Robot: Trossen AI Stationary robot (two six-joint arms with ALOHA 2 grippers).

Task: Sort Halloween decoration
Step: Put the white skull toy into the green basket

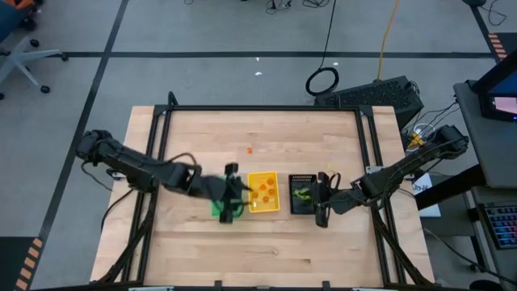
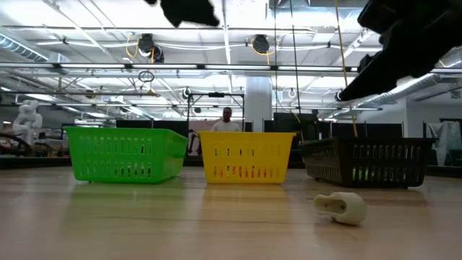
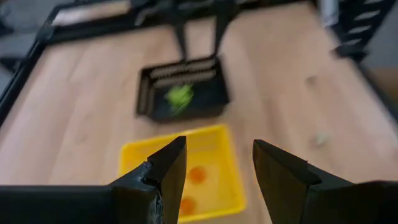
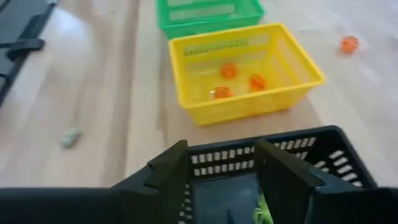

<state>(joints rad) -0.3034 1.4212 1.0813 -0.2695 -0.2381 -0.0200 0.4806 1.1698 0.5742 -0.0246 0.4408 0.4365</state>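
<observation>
Wooden table point(image 1: 202, 242): your right gripper point(image 4: 221, 177) hovers spread, empty, over black tray point(image 4: 323, 158); left gripper point(image 3: 217, 168) likewise spread above yellow tray point(image 3: 134, 155).

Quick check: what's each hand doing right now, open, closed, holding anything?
Left hand: open, empty, above the yellow tray.
Right hand: open, empty, over the black tray.

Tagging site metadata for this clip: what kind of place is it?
Probably a large industrial lab or workshop hall. The low view shows a high ceiling with exposed trusses and strip lights, and a person far behind the baskets. The high view shows a framed wooden table on taped grey floor.
</observation>
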